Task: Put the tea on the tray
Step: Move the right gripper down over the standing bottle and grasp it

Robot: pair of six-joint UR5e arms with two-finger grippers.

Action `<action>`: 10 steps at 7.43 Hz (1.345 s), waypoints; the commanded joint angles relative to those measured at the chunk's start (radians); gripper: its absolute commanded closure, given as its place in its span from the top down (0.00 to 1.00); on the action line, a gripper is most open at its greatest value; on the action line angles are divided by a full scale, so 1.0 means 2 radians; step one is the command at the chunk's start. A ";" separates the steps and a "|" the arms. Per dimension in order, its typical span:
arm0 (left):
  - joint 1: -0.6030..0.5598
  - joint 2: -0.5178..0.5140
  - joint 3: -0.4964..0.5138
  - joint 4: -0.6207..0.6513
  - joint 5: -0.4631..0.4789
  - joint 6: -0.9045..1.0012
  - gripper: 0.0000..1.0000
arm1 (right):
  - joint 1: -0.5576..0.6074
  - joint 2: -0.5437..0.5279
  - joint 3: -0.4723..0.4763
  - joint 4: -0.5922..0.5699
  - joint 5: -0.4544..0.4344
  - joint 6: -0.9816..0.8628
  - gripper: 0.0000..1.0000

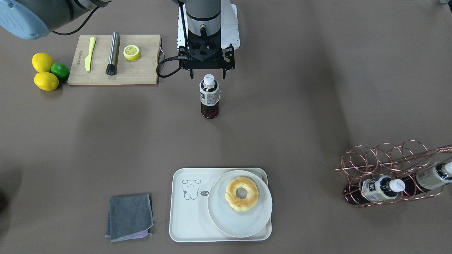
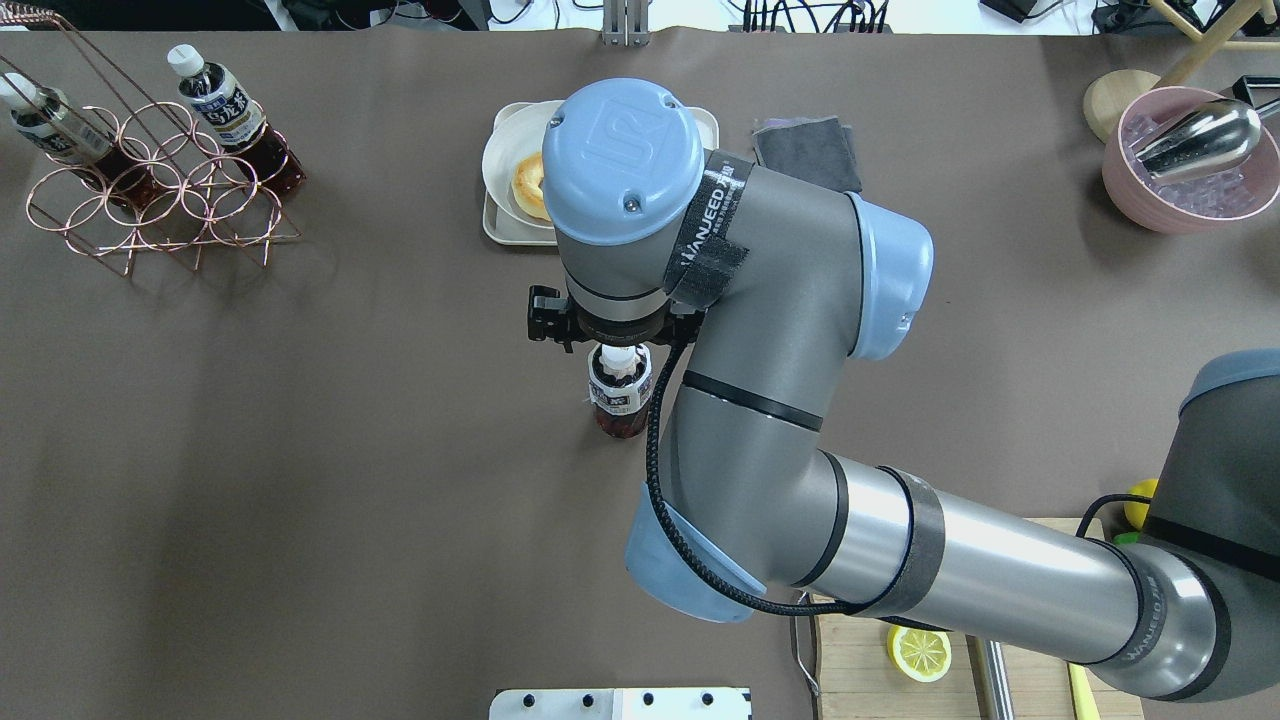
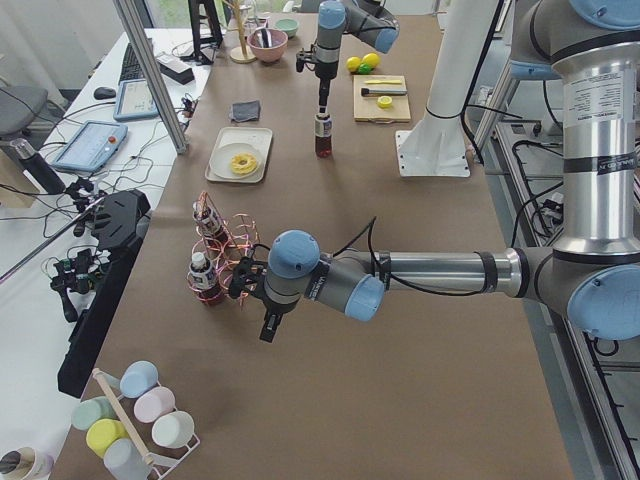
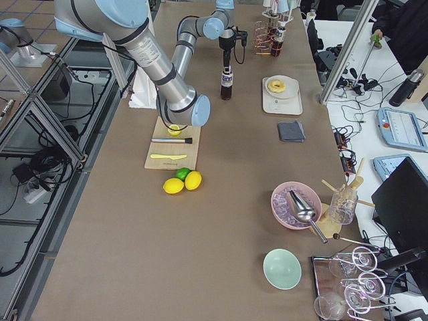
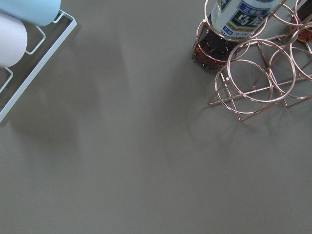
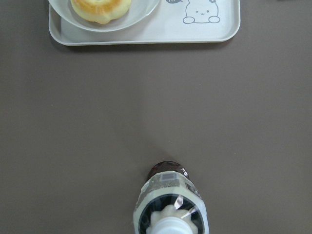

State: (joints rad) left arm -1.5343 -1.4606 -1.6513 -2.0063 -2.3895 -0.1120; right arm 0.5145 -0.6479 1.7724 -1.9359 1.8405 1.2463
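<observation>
Right fingers point(image 1: 191, 74) spread wide, flanking the cap of the upright tea point(image 1: 209, 97) without touching; left fingers point(image 3: 267, 328): spread wide too.

The front camera looked steeply down from across the table point(image 1: 106, 141), with the robot at the top. The overhead one looked forward from behind the robot. Two side cameras faced along the table from opposite ends, far off. The right wrist camera looked down, close over the tea point(image 6: 170, 204), with the tray point(image 6: 146, 34) beyond; all four fixed views shared both. The left wrist camera sat near the rack point(image 5: 253, 90).
</observation>
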 commanded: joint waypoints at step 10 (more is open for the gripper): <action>0.000 -0.017 0.017 -0.001 0.000 0.000 0.98 | 0.065 0.026 -0.010 -0.004 0.036 -0.011 0.00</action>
State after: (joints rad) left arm -1.5340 -1.4938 -1.6174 -2.0079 -2.3891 -0.1120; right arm 0.5561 -0.6226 1.7546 -1.9378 1.8326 1.2671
